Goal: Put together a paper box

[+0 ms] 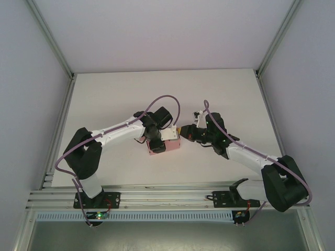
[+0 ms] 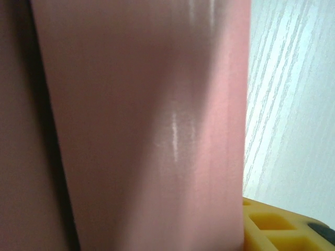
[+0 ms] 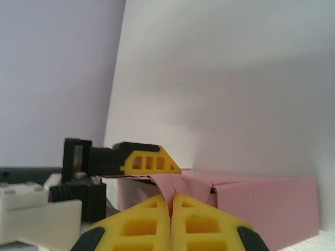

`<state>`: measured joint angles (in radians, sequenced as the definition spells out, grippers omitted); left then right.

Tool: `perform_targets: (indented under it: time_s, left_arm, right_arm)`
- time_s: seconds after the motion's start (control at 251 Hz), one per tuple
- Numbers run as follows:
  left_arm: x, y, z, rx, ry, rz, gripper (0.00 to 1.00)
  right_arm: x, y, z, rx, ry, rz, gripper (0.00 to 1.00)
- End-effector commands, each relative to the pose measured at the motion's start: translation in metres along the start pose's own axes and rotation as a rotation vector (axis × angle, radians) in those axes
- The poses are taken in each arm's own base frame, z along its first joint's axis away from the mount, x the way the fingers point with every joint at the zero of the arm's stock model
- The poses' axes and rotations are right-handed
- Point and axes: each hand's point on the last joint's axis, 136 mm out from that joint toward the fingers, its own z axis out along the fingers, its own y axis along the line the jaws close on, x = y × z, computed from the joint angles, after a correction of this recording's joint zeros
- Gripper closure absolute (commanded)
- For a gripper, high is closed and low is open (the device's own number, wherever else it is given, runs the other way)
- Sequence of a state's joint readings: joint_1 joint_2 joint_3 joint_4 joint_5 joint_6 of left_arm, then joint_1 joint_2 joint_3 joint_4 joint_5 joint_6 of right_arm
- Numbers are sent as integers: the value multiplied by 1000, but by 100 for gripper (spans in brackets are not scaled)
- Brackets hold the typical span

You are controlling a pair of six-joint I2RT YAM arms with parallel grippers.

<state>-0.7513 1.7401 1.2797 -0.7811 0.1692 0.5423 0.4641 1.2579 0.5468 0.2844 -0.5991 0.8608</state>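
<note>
White table point(image 1: 104, 99), mid-frame: paper box point(image 1: 166, 146) looks light, flimsy. Left gripper point(image 1: 155, 141) part open around the box; right gripper point(image 3: 171, 200) closed on a flap. Grip near creases.

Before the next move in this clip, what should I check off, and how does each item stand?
1. Left gripper clamped on the paper box: not yet, though the pink card sits right against its finger in the left wrist view.
2. Right gripper shut: ok, fingers pressed together.
3. Right gripper aimed at the box: ok, the box edge lies straight ahead of its tips.
4. Right tips touching the box: ok, they hold a flap.
5. Flaps fully tucked: not yet; a seam shows at the facing corner.
6. Box resting on the table: cannot tell.
</note>
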Motion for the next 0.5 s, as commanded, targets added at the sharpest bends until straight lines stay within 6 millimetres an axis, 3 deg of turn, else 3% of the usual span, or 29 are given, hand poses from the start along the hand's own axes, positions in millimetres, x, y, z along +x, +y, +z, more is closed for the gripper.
perform_targets:
  time_s: [0.0, 0.208, 0.371, 0.499]
  left_arm:
    - [3, -21, 11, 87, 13, 51, 48]
    - [3, -19, 11, 80, 17, 46, 49]
    - [-1, -17, 11, 75, 11, 41, 49]
    - [-3, -12, 13, 58, 11, 29, 49]
  right_arm:
    - [-8, 7, -15, 36, -49, -199, 100]
    - [4, -14, -28, 124, -56, -377, 100]
    - [24, -14, -18, 40, -8, -405, 100]
    - [31, -34, -13, 126, -14, -443, 100]
